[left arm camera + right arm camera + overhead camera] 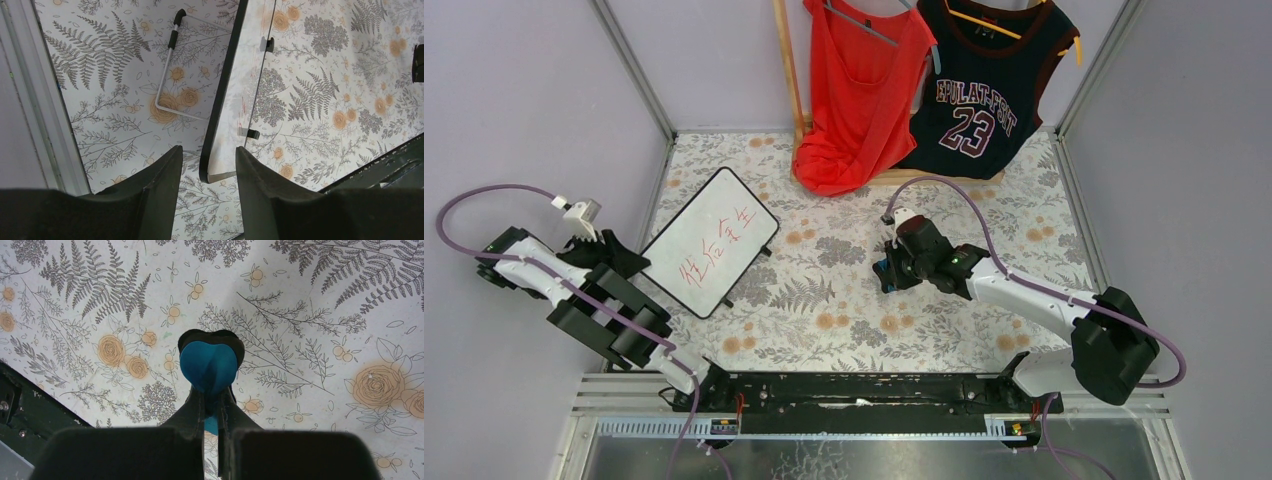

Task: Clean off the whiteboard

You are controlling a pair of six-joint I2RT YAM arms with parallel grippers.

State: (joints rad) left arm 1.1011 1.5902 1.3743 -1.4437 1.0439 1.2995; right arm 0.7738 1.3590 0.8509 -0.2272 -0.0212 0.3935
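Whiteboard [709, 243] on the left part of a fern-and-rose tablecloth [844, 300], turned on a diagonal, thin black frame, red handwriting across the white face. Left gripper [629, 262] at the board's near-left corner, out by the table's left edge. From the left wrist, whiteboard [240, 90] seen almost edge-on, rounded corner sitting between the two dark fingers of the left gripper [208, 150]; jaws part-way apart, a strip of cloth showing between the left-hand finger and the frame, the right-hand finger just beside the board's lower edge, contact there not possible to tell. Bent wire stand [165, 85] on the cloth at the board's back side. Right gripper [886, 272] near the middle of the table, well apart from the board, pointing down at the cloth. From the right wrist, right gripper [211, 400] closed narrow on a rounded blue pad [209, 365], the pad sticking out past the fingertips over the printed ferns. At the far edge, red top [854, 90] and dark jersey [979, 100] numbered 23, hanging from a wooden rack [789, 70].
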